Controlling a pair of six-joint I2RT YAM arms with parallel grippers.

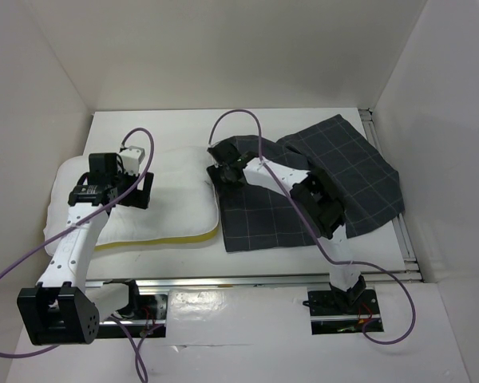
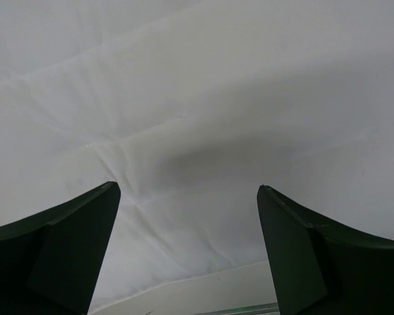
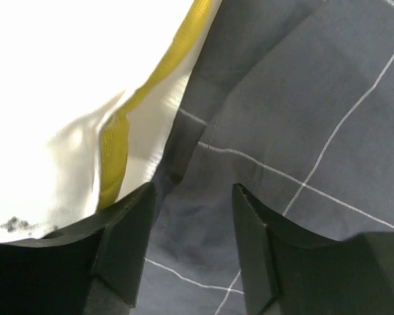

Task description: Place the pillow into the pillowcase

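right gripper (image 3: 194,190) jaws apart over pillowcase (image 3: 302,118) hem beside pillow (image 3: 65,79), likely to pinch the opening; left gripper (image 2: 187,190) wide apart above pillow.

Pillow (image 1: 172,187) left-centre of top view, on table (image 1: 303,120). Pillowcase (image 1: 343,175) right of it, near edges meeting at frame centre. Left gripper (image 2: 187,197) above pillow's left part. Right gripper (image 3: 194,190) over pillowcase edge, just beside pillow's right end.
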